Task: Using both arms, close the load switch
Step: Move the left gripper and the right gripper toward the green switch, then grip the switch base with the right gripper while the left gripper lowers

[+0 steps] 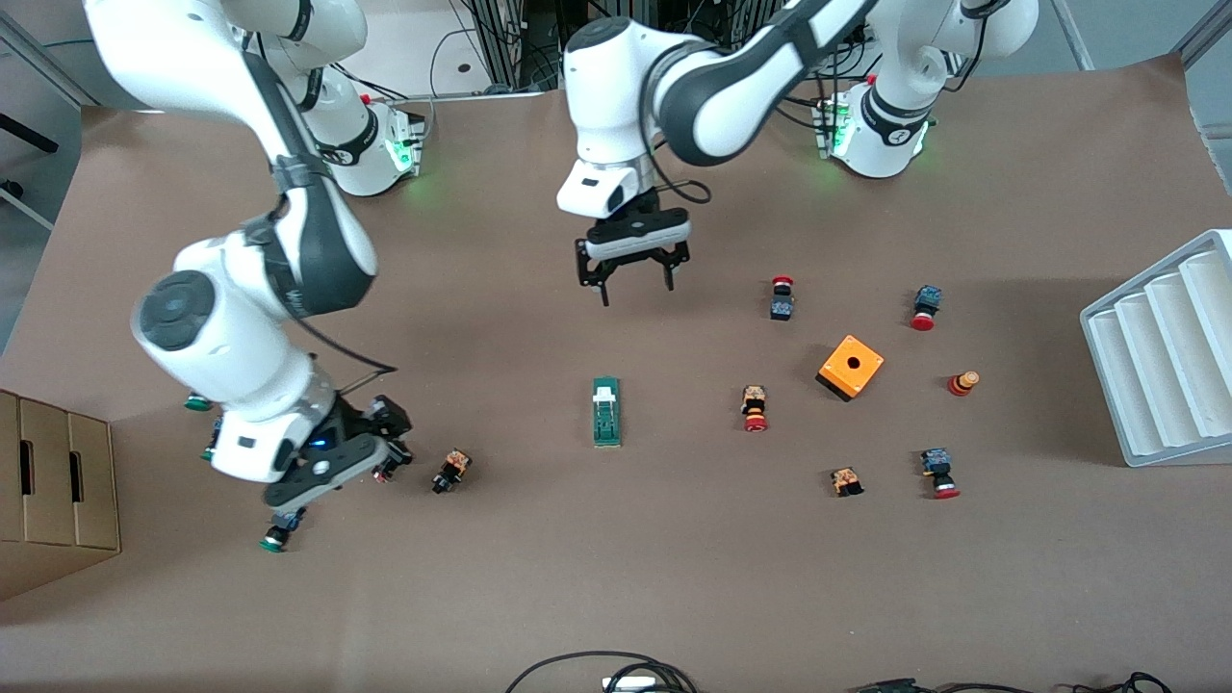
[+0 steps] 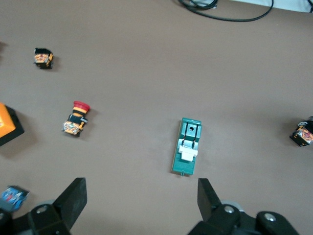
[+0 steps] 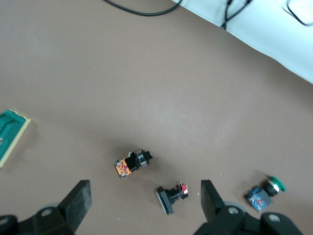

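The load switch [image 1: 606, 412], a narrow dark-green block with a white lever piece, lies flat at the middle of the table. It also shows in the left wrist view [image 2: 187, 147] and at the edge of the right wrist view [image 3: 11, 134]. My left gripper [image 1: 633, 279] hangs open and empty over bare table, on the robot-base side of the switch, its own view [image 2: 141, 196] showing the jaws wide apart. My right gripper [image 1: 380, 457] is open, high toward the right arm's end of the table, its fingers [image 3: 145, 196] wide on either side of a small black button [image 3: 172, 196].
An orange box with a hole [image 1: 850, 367] and several red-capped buttons [image 1: 755, 409] lie toward the left arm's end. A black button [image 1: 450, 471] and green-capped buttons [image 1: 274, 539] lie by the right gripper. A white rack [image 1: 1165, 356] and a cardboard box [image 1: 53, 491] stand at the table's ends.
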`<state>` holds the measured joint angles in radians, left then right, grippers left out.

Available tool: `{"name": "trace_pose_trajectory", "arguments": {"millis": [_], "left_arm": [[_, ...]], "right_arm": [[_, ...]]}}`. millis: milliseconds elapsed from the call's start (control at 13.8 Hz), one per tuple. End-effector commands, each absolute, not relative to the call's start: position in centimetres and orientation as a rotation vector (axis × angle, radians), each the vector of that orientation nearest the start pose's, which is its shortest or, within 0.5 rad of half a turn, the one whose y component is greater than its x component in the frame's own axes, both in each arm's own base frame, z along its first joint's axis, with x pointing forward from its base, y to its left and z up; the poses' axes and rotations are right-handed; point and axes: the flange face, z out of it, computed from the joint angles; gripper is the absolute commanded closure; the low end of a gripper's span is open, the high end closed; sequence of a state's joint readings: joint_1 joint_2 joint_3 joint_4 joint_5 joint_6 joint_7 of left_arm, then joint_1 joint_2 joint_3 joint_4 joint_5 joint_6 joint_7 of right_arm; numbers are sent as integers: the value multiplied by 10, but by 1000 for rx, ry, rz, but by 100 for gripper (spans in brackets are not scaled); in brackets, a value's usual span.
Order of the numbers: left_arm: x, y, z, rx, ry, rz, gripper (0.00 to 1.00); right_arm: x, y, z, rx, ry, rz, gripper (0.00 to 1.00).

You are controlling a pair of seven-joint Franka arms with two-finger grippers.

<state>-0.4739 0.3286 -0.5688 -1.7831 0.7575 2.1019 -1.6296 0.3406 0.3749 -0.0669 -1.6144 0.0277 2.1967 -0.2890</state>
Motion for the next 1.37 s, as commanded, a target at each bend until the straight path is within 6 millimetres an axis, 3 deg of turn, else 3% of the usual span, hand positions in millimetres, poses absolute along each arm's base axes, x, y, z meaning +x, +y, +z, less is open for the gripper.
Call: {"name": "trace_pose_trajectory", "arguments": {"millis": [0, 289, 506, 868, 1013, 1158, 1302], "left_arm": [[363, -556, 363, -2953, -362, -877, 0], [338, -579, 305, -2919, -328, -1046, 0], [322, -588, 257, -2908, -306, -1197, 0], [315, -588, 190, -2866, -230, -1382, 0], [315, -582, 154, -2754, -207, -1471, 0], [322, -581, 133, -2719, -252, -1570, 0], [338, -570, 111, -2664, -178, -1669, 0]], "right_arm": [[667, 196, 418, -2974, -1089, -349, 0], [661, 222, 412, -2908, -1325, -349, 0], [649, 267, 413, -2852, -1425, -403, 1], [642, 302, 397, -2802, -1496, -466, 1], [640, 309, 394, -2794, -1515, -457, 1], [636, 315, 393, -2782, -1535, -449, 1], [628, 330, 393, -2770, -1600, -450, 1]]}}
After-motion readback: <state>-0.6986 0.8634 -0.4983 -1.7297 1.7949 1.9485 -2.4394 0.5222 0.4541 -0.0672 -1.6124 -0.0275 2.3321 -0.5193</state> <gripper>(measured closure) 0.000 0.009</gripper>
